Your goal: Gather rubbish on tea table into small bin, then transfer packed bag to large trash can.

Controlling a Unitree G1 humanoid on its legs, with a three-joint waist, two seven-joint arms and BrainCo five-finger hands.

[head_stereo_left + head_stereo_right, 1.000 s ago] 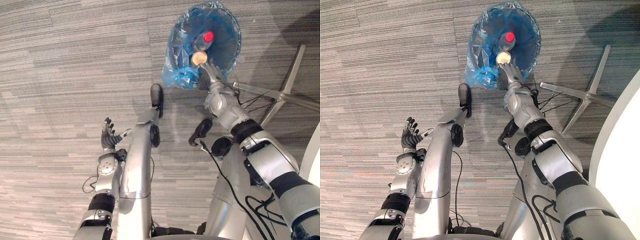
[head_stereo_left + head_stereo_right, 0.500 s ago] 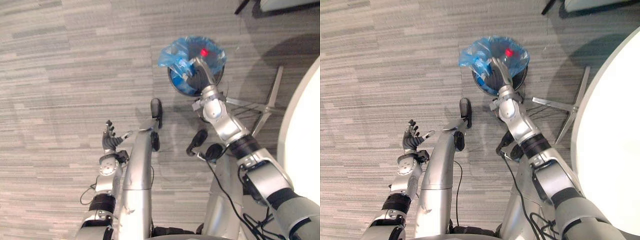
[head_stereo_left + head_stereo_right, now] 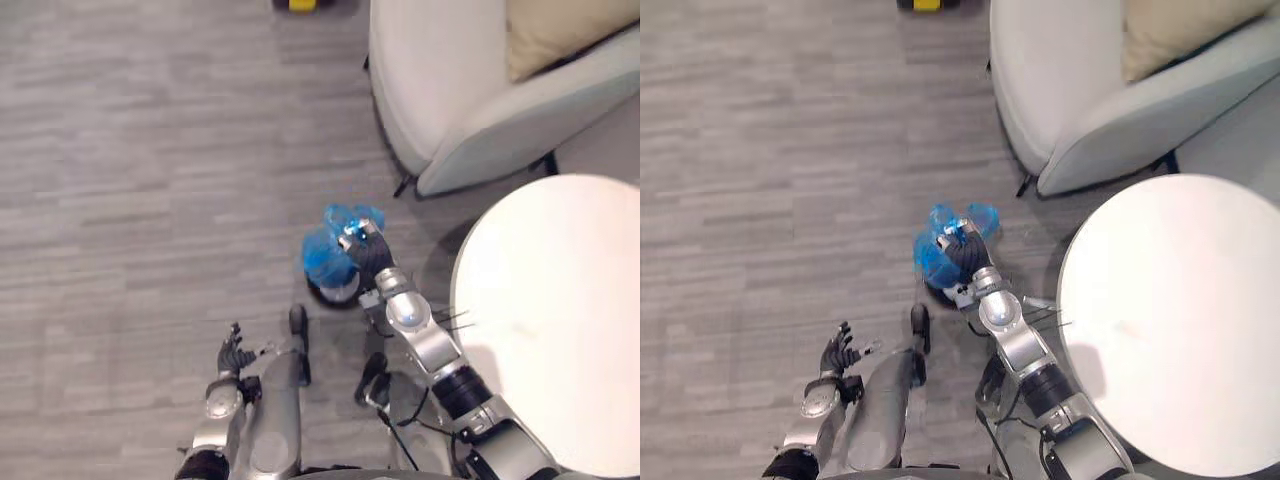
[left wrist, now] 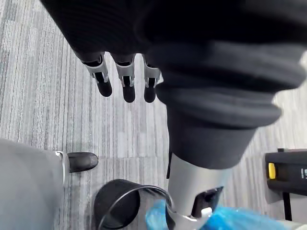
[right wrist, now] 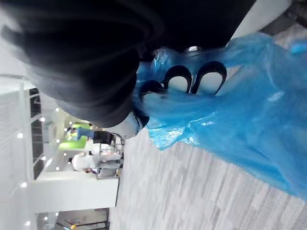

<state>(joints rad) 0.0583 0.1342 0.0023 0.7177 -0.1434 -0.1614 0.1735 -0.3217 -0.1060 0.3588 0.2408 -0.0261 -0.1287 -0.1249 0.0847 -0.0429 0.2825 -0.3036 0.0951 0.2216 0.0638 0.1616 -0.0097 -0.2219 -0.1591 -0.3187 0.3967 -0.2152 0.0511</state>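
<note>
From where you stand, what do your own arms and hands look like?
Two rounded silver-grey arms with black bands at the joints. The left hand and right hand each wear a dark ribbed cover over the back and wrist. The fingers are slim, silver, with dark tips.

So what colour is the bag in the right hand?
Translucent blue; the bag shows best in the right wrist view.

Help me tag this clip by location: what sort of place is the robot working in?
Probably a lounge or office sitting area: a pale upholstered armchair with a beige cushion, a round white table beside it, and grey striped carpet underfoot.
</note>
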